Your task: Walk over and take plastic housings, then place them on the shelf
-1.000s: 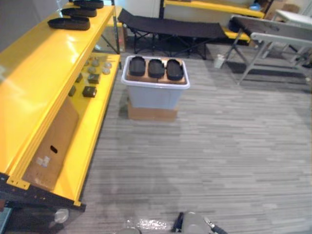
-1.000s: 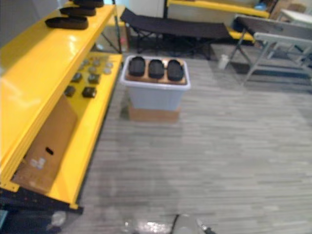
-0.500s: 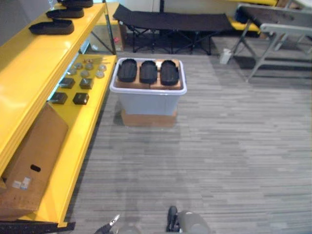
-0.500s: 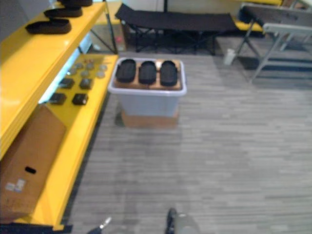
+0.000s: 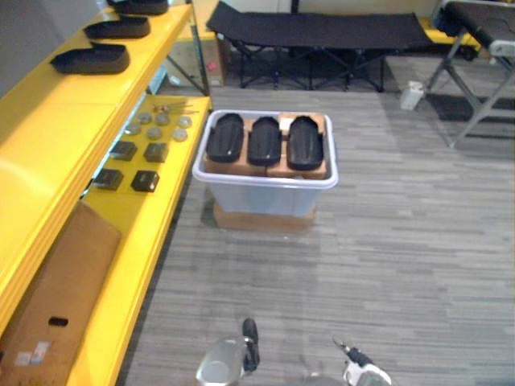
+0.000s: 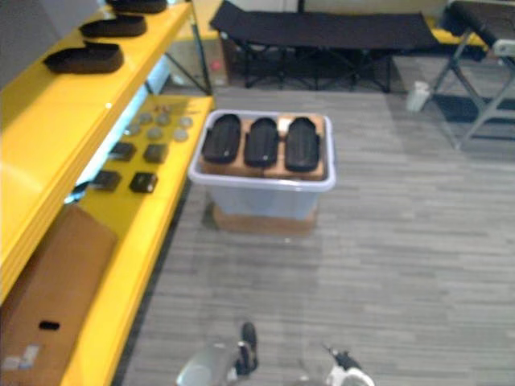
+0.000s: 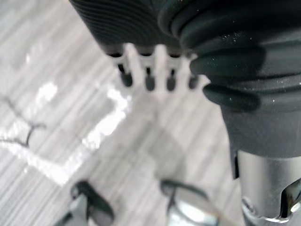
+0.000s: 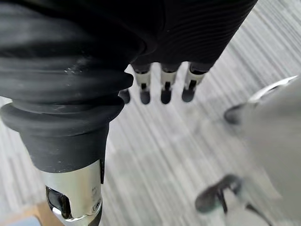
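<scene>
Left robot hand: your left robot hand (image 7: 149,81) is hanging over the grey floor (image 5: 386,265) with its fingers straight and side by side, pointing down and holding nothing.
Right robot hand: your right robot hand (image 8: 165,89) is hanging the same way, with its fingers straight and nothing in its grasp.
Plastic housings: the three black plastic housings (image 5: 264,141) you are after are lying side by side on a brown cardboard sheet (image 5: 314,122). Neither hand is touching them.
Bin: the sheet is resting across the top of a pale plastic bin (image 5: 261,195), which is standing ahead of you, just beside the shelf.
Under the bin: the bin is sitting on a flat cardboard box (image 5: 261,219) on the floor.
Shelf: the yellow shelf (image 5: 48,153) is running along your left side.
Top board: three shelved housings (image 5: 88,59) are lying in a row at its far end, well apart from the bin.
Lower board: small dark square parts (image 5: 146,180) and grey round discs (image 5: 161,121) are sitting level with the bin, and a large cardboard carton (image 5: 60,297) is leaning nearer to you.
Background: a black folding cot (image 5: 322,30) is standing beyond the bin.
</scene>
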